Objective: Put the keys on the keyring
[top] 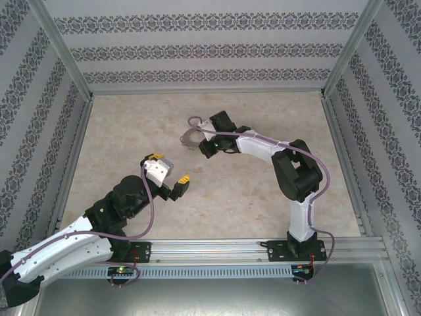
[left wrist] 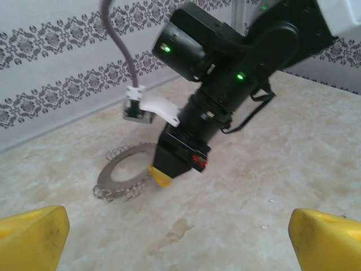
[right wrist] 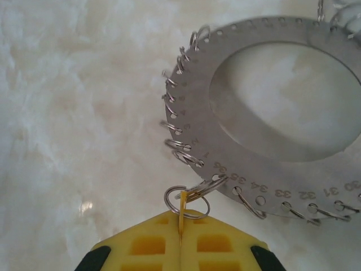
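Numerals [right wrist: 240,182] and wire loops [right wrist: 177,144] rim keyring [right wrist: 282,180] in right-wrist close-up.

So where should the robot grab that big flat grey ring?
Probably from straight above, pinching the flat band of the keyring: one finger down in the round hole, one outside the rim. It lies flat on the table, so there is no side to squeeze. Pick a stretch free of the little wire loops.

R-wrist | my right fingers [right wrist: 146,245] pressed together at bottom edge, thin yellow sliver [right wrist: 181,204] pinched in their seam, can't tell what it is | sliver pokes through a small wire ring [right wrist: 167,200] linked to the keyring [right wrist: 265,172] rim | keyring flat on pale bench [right wrist: 73,113], numbered holes, wire loops along its edge
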